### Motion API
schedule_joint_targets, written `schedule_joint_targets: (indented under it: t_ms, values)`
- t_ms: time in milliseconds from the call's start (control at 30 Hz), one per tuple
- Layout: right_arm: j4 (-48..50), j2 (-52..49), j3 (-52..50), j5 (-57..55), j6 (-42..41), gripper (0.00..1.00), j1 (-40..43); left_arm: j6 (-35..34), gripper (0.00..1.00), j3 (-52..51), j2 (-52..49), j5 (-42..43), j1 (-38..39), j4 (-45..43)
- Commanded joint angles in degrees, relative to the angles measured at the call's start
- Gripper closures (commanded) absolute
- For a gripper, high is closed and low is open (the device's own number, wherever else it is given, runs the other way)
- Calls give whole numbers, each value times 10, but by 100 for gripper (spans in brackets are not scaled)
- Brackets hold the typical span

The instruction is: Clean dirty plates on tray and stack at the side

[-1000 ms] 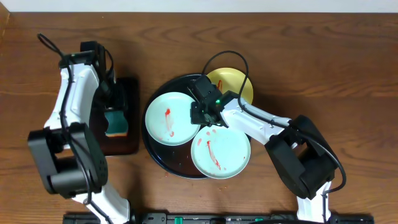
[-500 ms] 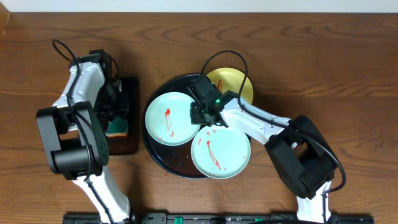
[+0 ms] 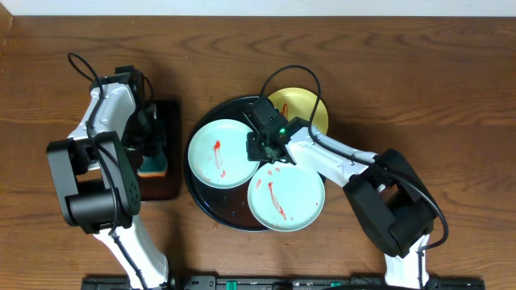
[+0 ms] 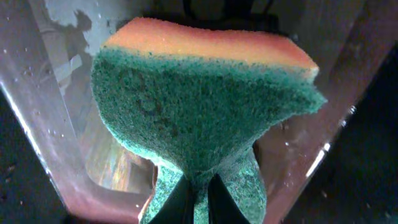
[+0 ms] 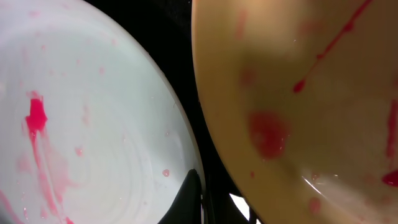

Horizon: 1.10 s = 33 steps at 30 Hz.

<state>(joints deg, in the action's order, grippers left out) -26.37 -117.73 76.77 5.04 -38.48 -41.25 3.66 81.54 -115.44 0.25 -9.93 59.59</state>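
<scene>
Three small round plates streaked with red sauce sit on the large round black tray with a raised rim (image 3: 211, 211). One pale mint-blue plate (image 3: 218, 153) is on its left side, a second pale mint-blue plate (image 3: 286, 197) is at the front right and reaches the rim, and a yellow plate (image 3: 305, 109) lies at the back right, partly over the rim. None looks wiped and nothing is stacked at the side, so I judge the task barely begun. The right pincer (image 3: 266, 147) hangs low over the tray's middle, among the three plates. Its wrist view shows only a dark tip against the black tray, between a mint plate and the yellow one, and the pincer is shut. Well apart to the left, the left pincer (image 4: 198, 202) is clamped across the middle of a green-faced scouring sponge with an orange foam back (image 4: 205, 112). It is over a small rectangular dark holder (image 3: 165, 189) on the brown wooden table (image 3: 419, 72). The step in hand looks like fetching the sponge. To do it well, lift straight up clear of the holder's walls and pinch firmly, since the foam is soft and bunched. Bring the green face flat onto the nearest mint plate, have the right pincer steady that plate's rim, and wipe along the streaks.
</scene>
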Motion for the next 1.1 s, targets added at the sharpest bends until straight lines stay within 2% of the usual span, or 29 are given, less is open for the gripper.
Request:
schedule_joint_targets:
  t_ms: [0, 167, 233, 333, 500, 633, 667, 733, 833, 1067]
  values:
    - [-4, -23, 3, 24, 13, 99, -7, -9, 92, 24, 56, 39, 0, 16]
    - [-4, -23, 3, 28, 13, 99, -7, -9, 93, 27, 170, 139, 5, 21]
    - [-3, -23, 3, 30, 13, 99, -7, -10, 93, 26, 194, 148, 17, 31]
    - [-5, -23, 3, 35, 13, 99, -7, -28, 93, 12, 203, 148, 46, 38]
    - [-13, -23, 3, 39, 13, 99, -7, -75, 92, -42, 179, 141, 114, -3]
    - [-13, -23, 3, 39, 13, 98, -7, -104, 92, -54, 154, 51, 134, -7]
    - [-13, -23, 3, 39, 13, 98, -7, -104, 86, -54, 155, 34, 130, -8]
    - [-13, -23, 3, 38, 13, 96, -7, -99, 61, -45, 159, 20, 116, -4]
    - [-11, -23, 3, 38, 13, 95, -7, -75, 41, -28, 169, 20, 86, 3]
    - [-10, -23, 3, 38, 19, 94, -7, -21, 41, -49, 165, 20, 19, -13]
